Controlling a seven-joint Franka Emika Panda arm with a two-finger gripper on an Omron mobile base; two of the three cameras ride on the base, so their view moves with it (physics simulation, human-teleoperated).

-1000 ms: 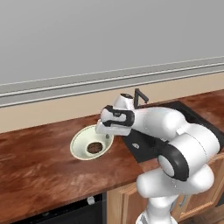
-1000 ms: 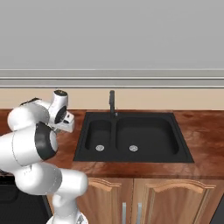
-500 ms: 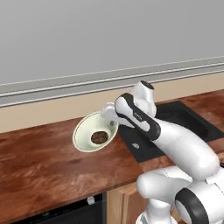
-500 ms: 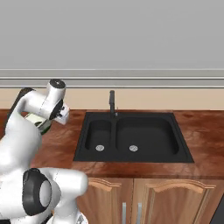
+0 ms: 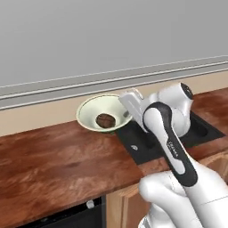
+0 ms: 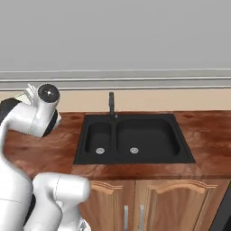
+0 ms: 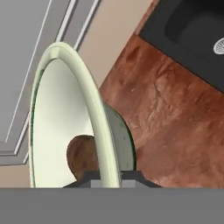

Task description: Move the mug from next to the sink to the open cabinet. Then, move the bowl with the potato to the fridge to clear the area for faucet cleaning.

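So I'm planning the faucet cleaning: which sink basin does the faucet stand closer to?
The smaller left basin. The faucet rises behind the divider's left side, and that basin is narrower than the big right basin.

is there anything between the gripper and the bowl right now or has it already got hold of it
Nothing stands between them. The gripper is shut on the rim of the bowl, which is lifted off the counter beside the sink, with the potato inside. The fridge isn't in view, so that path can't be judged.

Potato (image 5: 105, 120) in bowl (image 5: 91, 111), left of sink (image 5: 147, 140)
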